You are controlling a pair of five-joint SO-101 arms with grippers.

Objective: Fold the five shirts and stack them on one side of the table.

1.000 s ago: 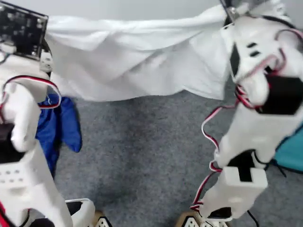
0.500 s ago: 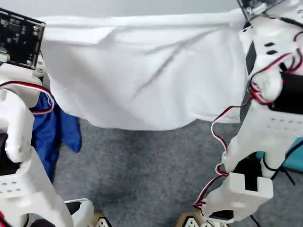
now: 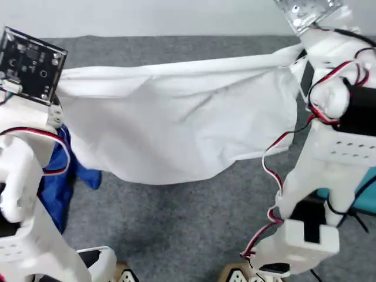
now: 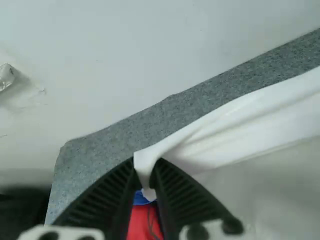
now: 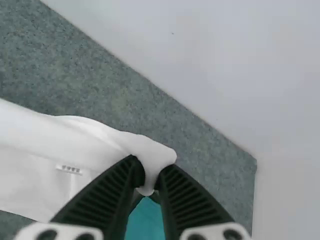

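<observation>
One white shirt [image 3: 176, 129] — one blue shirt [image 3: 59, 183]

blue shirt [image 3: 56, 194]: mostly behind left arm [image 3: 20, 176] | teal shirt [image 3: 369, 185]: cut by edge

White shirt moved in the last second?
Yes. The white shirt pulled back from the far edge of the table; bare gray now shows beyond it.

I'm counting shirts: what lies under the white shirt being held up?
Grey table and the edge of a blue shirt show below it; anything farther beneath the white shirt is covered.
</observation>
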